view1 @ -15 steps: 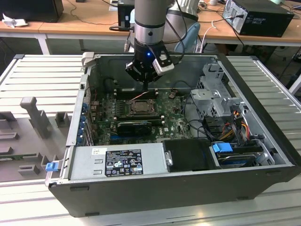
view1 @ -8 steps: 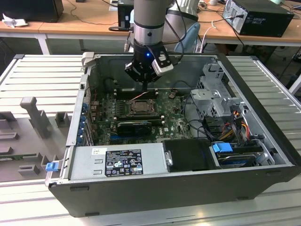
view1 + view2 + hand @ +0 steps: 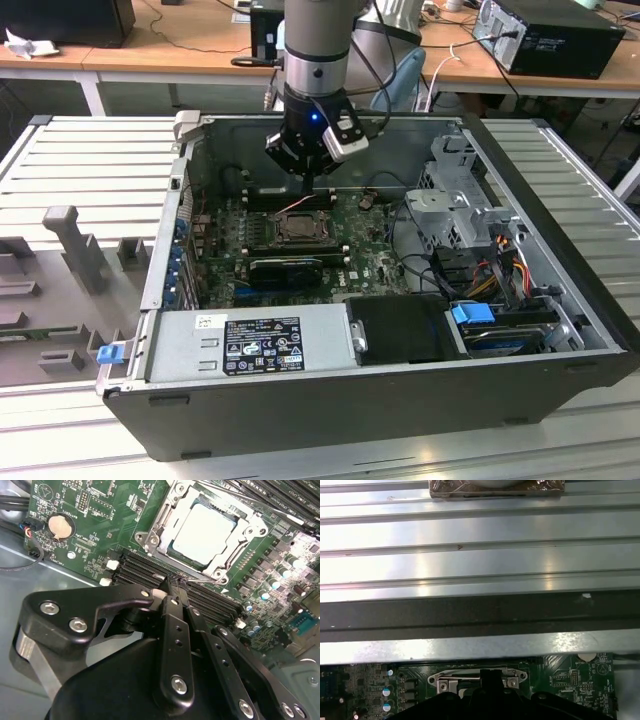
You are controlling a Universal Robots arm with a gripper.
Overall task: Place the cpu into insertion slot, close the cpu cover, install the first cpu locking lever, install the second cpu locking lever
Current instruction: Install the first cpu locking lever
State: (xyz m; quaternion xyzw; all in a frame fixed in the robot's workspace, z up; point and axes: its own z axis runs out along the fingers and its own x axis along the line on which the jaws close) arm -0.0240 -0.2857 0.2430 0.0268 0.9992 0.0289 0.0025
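Pointing down, arm (image 3: 315, 60) holds jaws together beside cpu cover (image 3: 161, 527).

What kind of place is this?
Probably a robotics lab or test bench: a robot arm hangs over an open computer case on a ribbed metal table, with wooden desks and another computer behind.

pale silver cpu (image 3: 202, 532), dark-silver cpu cover (image 3: 162, 522), green motherboard (image 3: 100, 510), black claw (image 3: 173, 586)
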